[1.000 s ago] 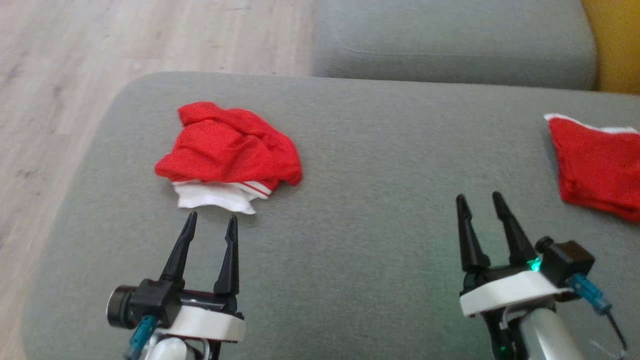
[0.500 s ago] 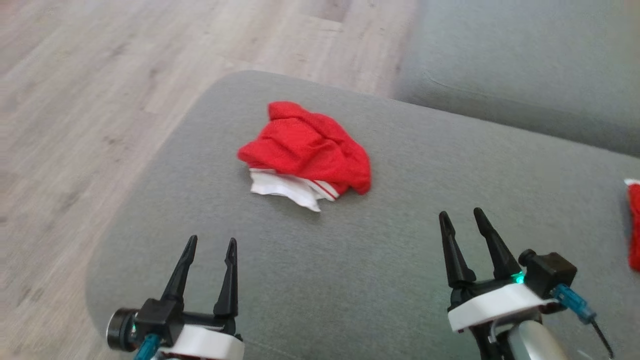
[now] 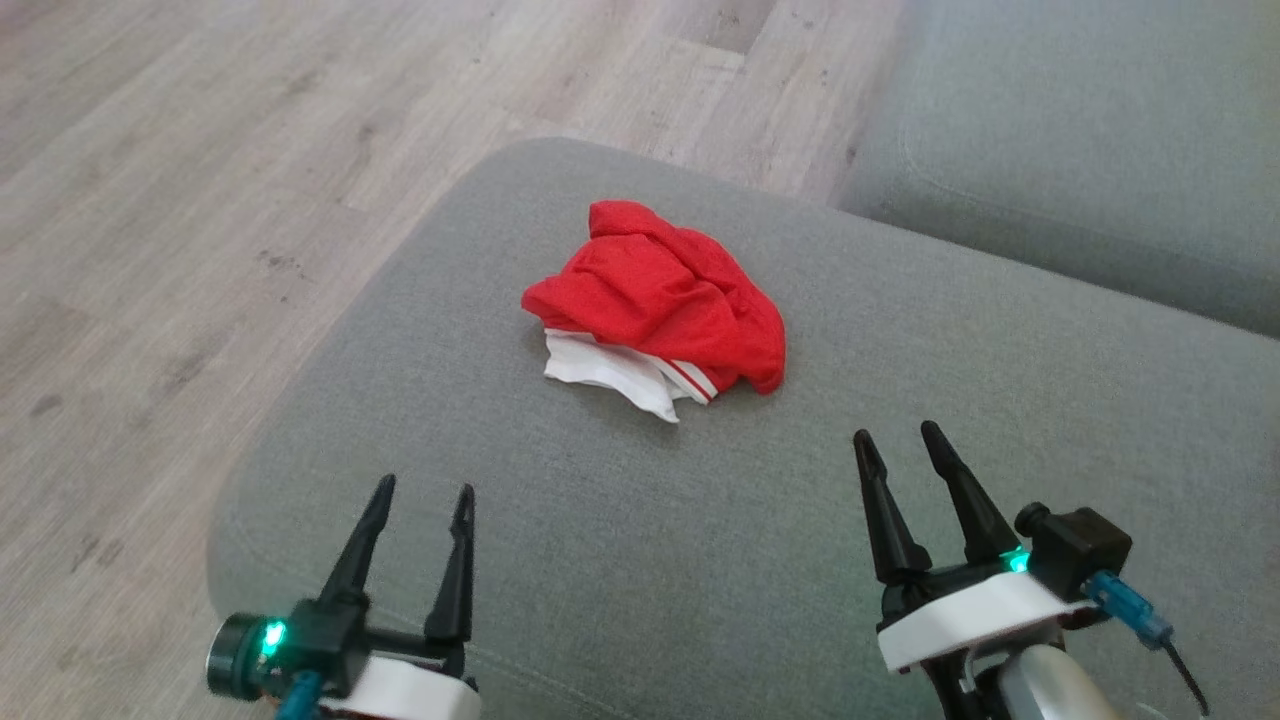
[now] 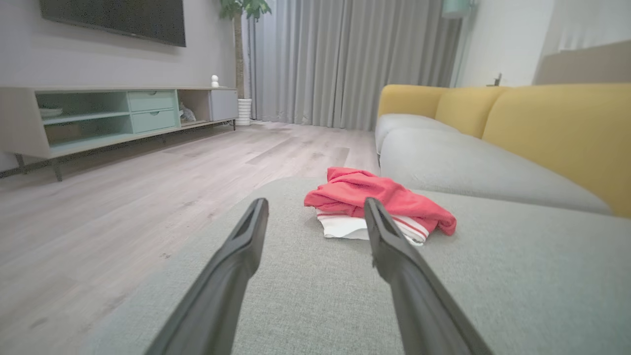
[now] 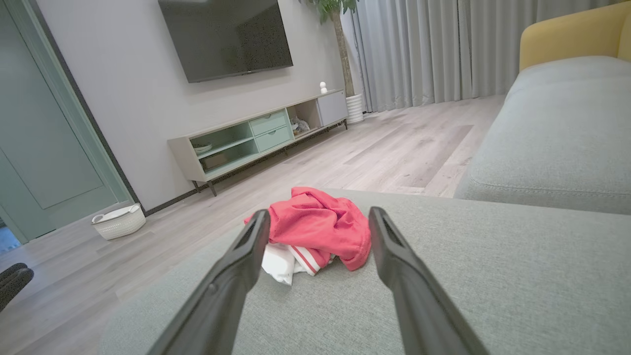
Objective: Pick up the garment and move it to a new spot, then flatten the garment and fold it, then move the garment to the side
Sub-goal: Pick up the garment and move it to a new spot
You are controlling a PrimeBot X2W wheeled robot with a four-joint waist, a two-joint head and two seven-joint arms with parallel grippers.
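Hovering over the grey seat cushion (image 3: pixel 700 580) with left gripper (image 3: pixel 425 487) and right gripper (image 3: pixel 896 432), both with fingers spread apart and grasping nothing. Looking at the red garment (image 3: pixel 660 310), lying crumpled with a white edge showing, near the far rim of the cushion: at about 1 o'clock from the left gripper, at 11 o'clock from the right gripper, apart from both. Seeing bare cushion fabric between grippers and garment. Noting wooden floor (image 3: pixel 200 200) at 10 o'clock, a second grey cushion (image 3: pixel 1080 150) at 2 o'clock, and, in the right wrist view, a TV cabinet (image 5: pixel 256 138) and white basket (image 5: pixel 118 222) beyond.
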